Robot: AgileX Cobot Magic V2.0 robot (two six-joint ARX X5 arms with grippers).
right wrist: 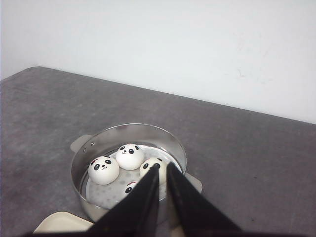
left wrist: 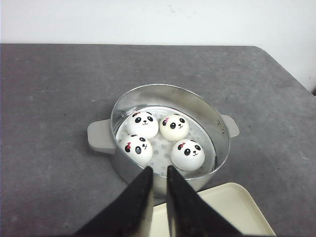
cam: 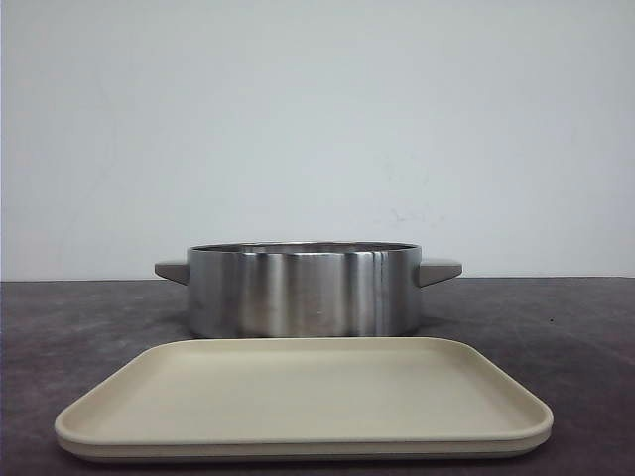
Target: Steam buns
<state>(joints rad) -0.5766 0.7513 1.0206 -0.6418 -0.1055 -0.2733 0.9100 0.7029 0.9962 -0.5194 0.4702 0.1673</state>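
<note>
Four panda buns [left wrist: 163, 138] sat inside the steel steamer [left wrist: 170, 136] — likely soft, slippery, best pinched gently at the sides. Both grippers [left wrist: 159, 173] [right wrist: 163, 170] hovered nearly closed, empty.

Even soft light, faint shadows, glare streaks on steel pot [cam: 303, 291]

i see the steamer pot [cam: 303, 291] as brushed, shiny metal with matt grey handles [left wrist: 100, 137] that look plastic. the buns [left wrist: 142, 124] look smooth and glossy white. the tray [cam: 304, 398] is matt cream, likely plastic. the tabletop [left wrist: 54, 98] is dull, mottled grey.
</note>
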